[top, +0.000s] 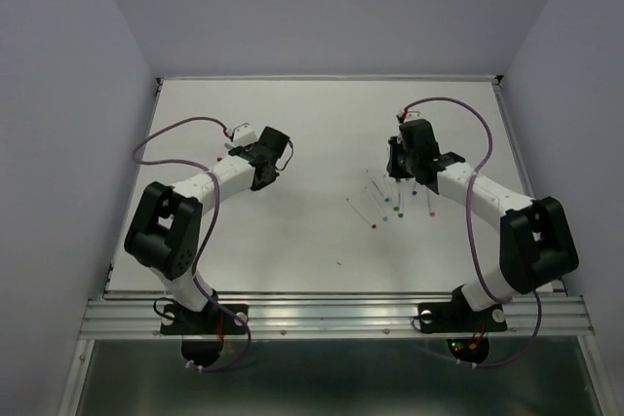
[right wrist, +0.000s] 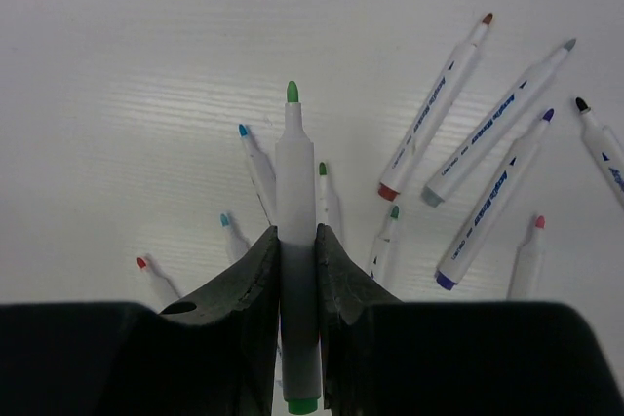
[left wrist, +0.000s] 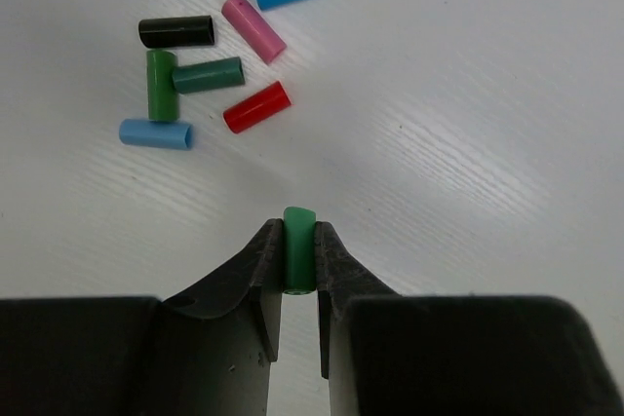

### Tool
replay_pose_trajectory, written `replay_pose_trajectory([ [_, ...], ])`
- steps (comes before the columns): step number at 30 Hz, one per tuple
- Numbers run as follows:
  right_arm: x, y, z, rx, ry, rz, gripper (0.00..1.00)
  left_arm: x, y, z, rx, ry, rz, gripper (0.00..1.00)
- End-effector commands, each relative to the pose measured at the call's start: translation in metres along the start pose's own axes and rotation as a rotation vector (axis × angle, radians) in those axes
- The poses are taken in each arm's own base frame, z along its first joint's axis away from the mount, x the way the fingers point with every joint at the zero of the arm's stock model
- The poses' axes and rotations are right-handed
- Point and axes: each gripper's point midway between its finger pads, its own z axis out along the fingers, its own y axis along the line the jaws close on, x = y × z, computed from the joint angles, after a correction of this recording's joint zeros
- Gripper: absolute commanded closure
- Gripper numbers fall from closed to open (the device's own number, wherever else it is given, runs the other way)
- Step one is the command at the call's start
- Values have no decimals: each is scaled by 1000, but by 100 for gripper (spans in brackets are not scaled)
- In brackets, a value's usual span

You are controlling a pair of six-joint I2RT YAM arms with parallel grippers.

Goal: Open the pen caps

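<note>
Left view: the left gripper (left wrist: 297,234) is clamped on a green cap (left wrist: 298,262), whose long axis runs in line with the fingers. The loose pen caps (left wrist: 208,75) lie on the table (left wrist: 468,143) ahead and to the left, apart from it. Right view: the right gripper (right wrist: 295,238) is clamped on a bared green-tipped pen (right wrist: 293,163), tip forward, above the other uncapped pens (right wrist: 492,197). Setting the cap down probably calls for a forward-left reach
</note>
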Motion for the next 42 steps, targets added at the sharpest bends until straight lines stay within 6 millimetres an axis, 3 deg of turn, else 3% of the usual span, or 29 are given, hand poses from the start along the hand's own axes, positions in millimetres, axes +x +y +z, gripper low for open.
replay_pose_trajectory([
  [1, 3, -6, 5, 44, -13, 61, 92, -34, 2, 8, -32, -67, -46, 100],
  [4, 18, -14, 12, 84, 20, 58, 89, -36, 0, 18, -8, -50, -39, 98],
  [11, 50, -17, 31, 104, 117, 82, 88, -20, 2, 40, -16, 7, -6, 85],
  [16, 55, -21, 34, 130, 131, 74, 85, -15, 3, 43, -11, 24, 6, 77],
  [21, 54, -24, 33, 137, 134, 48, 68, -18, 2, 38, 6, 18, -1, 61],
  [27, 52, -24, 31, 138, 136, 29, 64, -26, 0, 26, 38, 2, -3, 40],
  [29, 51, -24, 30, 135, 137, 29, 57, -26, -1, 22, 52, 5, -4, 36],
  [32, 43, -18, 24, 103, 121, 28, 56, -33, -6, 10, 95, -8, -9, 31],
  [35, 23, -5, 9, 29, 68, 30, 52, -51, -13, -17, 168, -55, -8, 26],
  [38, -6, 0, -16, 1, -28, 57, 28, -64, -15, -40, 226, -94, -21, 17],
  [39, -21, -1, -31, 9, -86, 91, 1, -76, -13, -57, 256, -132, -43, 6],
  [41, -36, -8, -47, 47, -155, 156, 0, -81, -3, -69, 262, -168, -68, 1],
  [42, -39, -21, -54, 114, -194, 193, 0, -89, 7, -84, 262, -198, -98, 1],
])
